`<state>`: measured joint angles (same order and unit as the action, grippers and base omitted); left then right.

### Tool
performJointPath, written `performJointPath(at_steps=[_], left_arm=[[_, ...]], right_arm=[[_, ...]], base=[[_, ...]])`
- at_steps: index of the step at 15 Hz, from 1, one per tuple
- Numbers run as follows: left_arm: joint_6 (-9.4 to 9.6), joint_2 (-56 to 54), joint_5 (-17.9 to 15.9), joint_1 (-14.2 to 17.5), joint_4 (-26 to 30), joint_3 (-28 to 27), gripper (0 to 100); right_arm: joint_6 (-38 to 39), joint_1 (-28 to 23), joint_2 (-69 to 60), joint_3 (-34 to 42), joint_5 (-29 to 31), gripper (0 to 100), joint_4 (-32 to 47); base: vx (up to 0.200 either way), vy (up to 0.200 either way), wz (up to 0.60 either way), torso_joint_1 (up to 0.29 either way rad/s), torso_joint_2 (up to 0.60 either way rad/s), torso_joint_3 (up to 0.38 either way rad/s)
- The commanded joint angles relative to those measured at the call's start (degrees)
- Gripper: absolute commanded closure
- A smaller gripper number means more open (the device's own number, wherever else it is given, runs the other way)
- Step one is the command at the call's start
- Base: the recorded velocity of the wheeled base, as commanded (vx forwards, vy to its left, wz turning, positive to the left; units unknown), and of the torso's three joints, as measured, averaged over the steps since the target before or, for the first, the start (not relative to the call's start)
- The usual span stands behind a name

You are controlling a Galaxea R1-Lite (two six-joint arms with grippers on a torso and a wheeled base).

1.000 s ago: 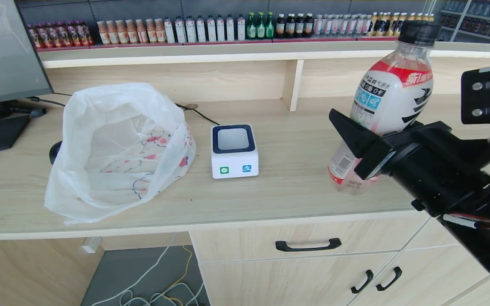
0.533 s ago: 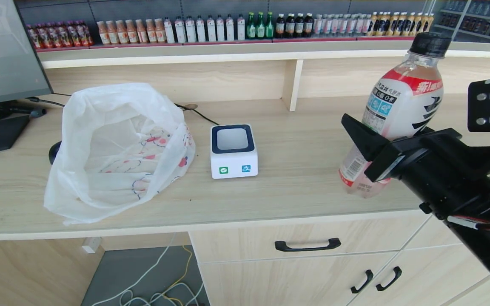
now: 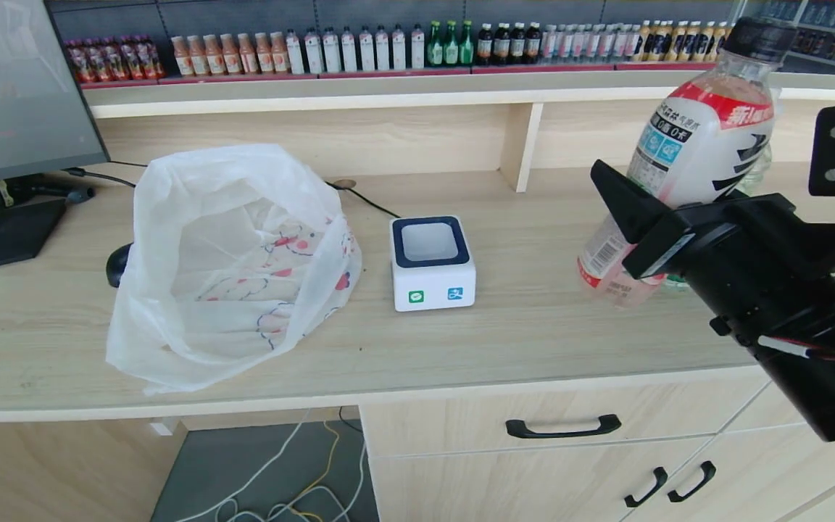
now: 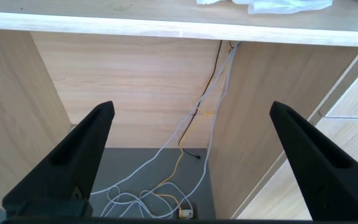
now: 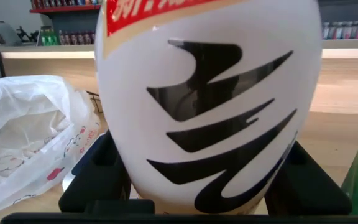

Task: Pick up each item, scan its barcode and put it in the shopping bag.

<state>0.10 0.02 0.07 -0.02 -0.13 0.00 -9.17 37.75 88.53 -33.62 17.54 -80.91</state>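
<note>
While my right gripper [image 3: 678, 210] clamps the bottle [image 3: 700, 130] tilted above the right end of the counter [image 3: 533, 326], well apart from the scanner [image 3: 432, 261], I want its barcode [image 3: 601, 255] turned down over the scanner window, low and steady, before heading to the bag [image 3: 229, 261].

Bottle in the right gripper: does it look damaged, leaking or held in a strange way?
The bottle leans instead of standing upright, clamped in the right gripper over the counter, with its lower end toward the scanner. That fits a lifted item. Its cap is on, and no spill or dent shows.
</note>
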Motion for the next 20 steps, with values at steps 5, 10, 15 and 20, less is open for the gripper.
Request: performJointPath(at_steps=[5, 10, 15, 20], left_arm=[[0.08, -0.02, 0.01, 0.02, -0.04, 0.00, 0], [0.08, -0.02, 0.01, 0.02, -0.04, 0.00, 0], [0.08, -0.02, 0.01, 0.02, -0.04, 0.00, 0], [0.08, -0.02, 0.01, 0.02, -0.04, 0.00, 0]], right_arm=[[1.26, 0.74, 0.94, -1.62, 0.91, 100, 0.40], [-1.12, 2.15, 0.94, -0.57, 3.20, 100, 0.40], [-5.42, 2.15, 0.86, -11.11, 3.38, 100, 6.20], [-11.93, 1.36, 5.95, -19.11, 2.94, 100, 9.19]], base=[[0.000, 0.200, 0.00, -0.002, 0.00, 0.001], [0.000, 0.080, 0.00, 0.002, 0.00, 0.001], [0.000, 0.000, 0.00, 0.000, 0.00, 0.000], [0.000, 0.000, 0.00, 0.000, 0.00, 0.000]])
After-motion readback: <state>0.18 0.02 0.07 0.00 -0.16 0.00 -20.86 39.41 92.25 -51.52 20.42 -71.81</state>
